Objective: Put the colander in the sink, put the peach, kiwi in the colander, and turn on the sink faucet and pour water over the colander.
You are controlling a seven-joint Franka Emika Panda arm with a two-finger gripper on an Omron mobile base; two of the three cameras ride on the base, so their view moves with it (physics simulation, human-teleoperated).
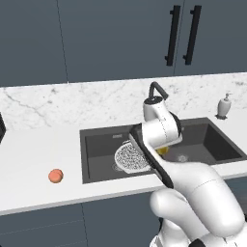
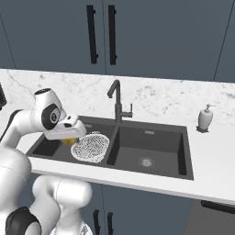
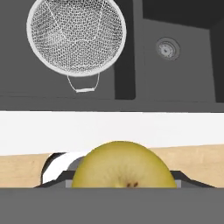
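The white-silver mesh colander (image 1: 129,157) (image 2: 90,147) (image 3: 76,37) stands in the left basin of the dark sink (image 1: 99,140) (image 2: 156,137) (image 3: 183,83). My gripper (image 2: 69,139) (image 3: 120,184) is shut on the kiwi (image 1: 162,151) (image 2: 69,141) (image 3: 120,166), a yellow-olive round fruit, above the left basin just beside the colander. The hand hides most of the kiwi in the left base view. The orange-pink peach (image 1: 56,176) lies on the white counter left of the sink. The dark faucet (image 1: 155,89) (image 2: 117,98) stands behind the divider. Water is out of view.
A white soap dispenser (image 1: 223,106) (image 2: 205,118) stands on the counter at the sink's right end. The right basin holds a steel drain (image 2: 146,161) (image 3: 167,48). Dark cabinets with black handles hang above the marble backsplash.
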